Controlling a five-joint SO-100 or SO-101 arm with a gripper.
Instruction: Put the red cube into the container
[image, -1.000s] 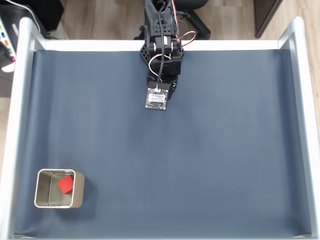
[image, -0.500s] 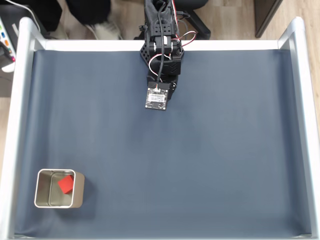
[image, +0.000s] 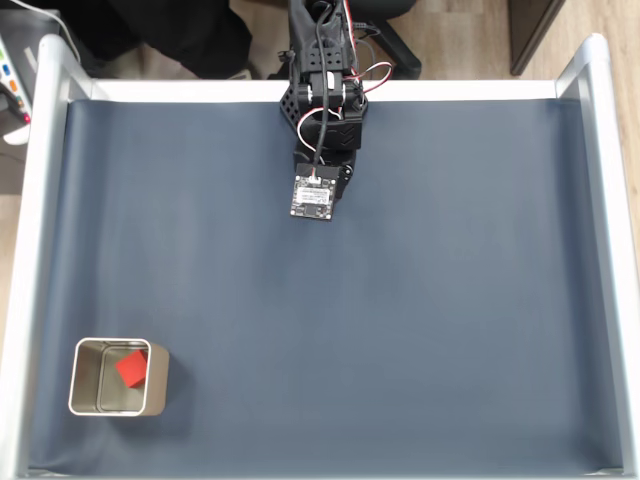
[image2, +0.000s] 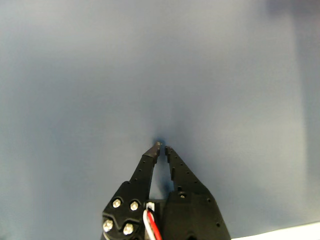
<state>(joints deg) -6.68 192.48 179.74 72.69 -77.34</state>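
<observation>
- Fixed view: red cube (image: 131, 369) lies inside the container (image: 88, 404), tilted against its right wall, toward two o'clock of the tin's interior.
- The container, a square metal tin with rounded corners, stands on the dark blue mat (image: 400, 330) at about eight o'clock of the picture, near the left silver rail (image: 30, 250).
- The black arm (image: 322, 95) reaches in from twelve o'clock, folded near the top edge, well apart from the tin; a small circuit board (image: 312, 197) faces up at its lower end.
- A person's dark clothing (image: 185, 35) shows beyond the table at eleven o'clock.
- Wrist view: gripper (image2: 161, 147) enters from six o'clock, its black fingertips (image2: 156, 148) nearly touching, closed on nothing, over bare blue mat.
</observation>
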